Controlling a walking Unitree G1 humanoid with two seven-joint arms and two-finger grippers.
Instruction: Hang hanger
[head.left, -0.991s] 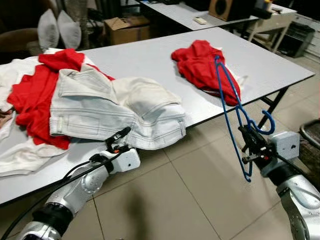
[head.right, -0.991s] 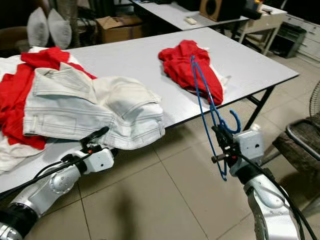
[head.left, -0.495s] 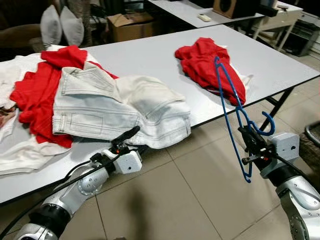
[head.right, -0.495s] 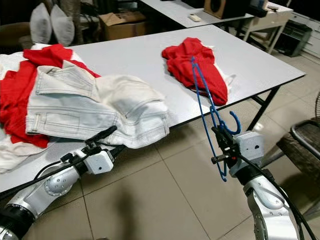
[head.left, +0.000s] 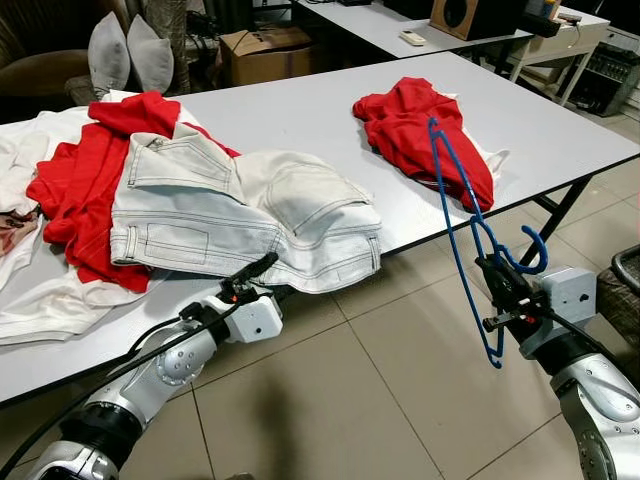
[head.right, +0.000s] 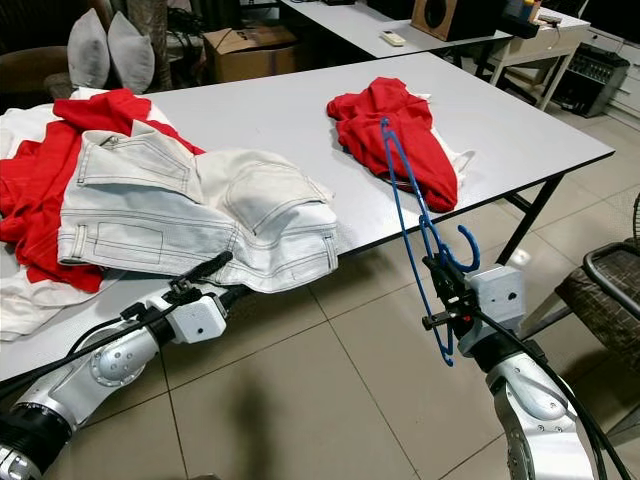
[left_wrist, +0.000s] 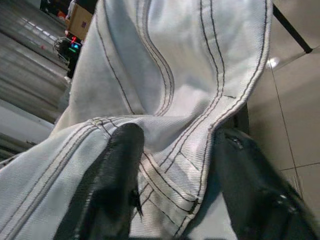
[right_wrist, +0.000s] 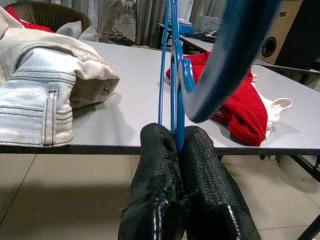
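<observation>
Blue hanger (head.left: 470, 215) in right tool (head.left: 497, 290)

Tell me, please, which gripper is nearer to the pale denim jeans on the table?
Left. The left gripper sits at the jeans' front hem by the table edge, fingers either side of it. The right gripper is off beyond the table, clamped on the blue hanger.

Jeans (head.left: 240, 215) left on table (head.left: 300, 120) — shirt (head.left: 420, 135) right

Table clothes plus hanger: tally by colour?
Red garments: 2, one under the pale denim, one near the far end
Pale denim: 1
White cloth: 2
Blue hanger: 1, in right gripper
Total: 6
</observation>
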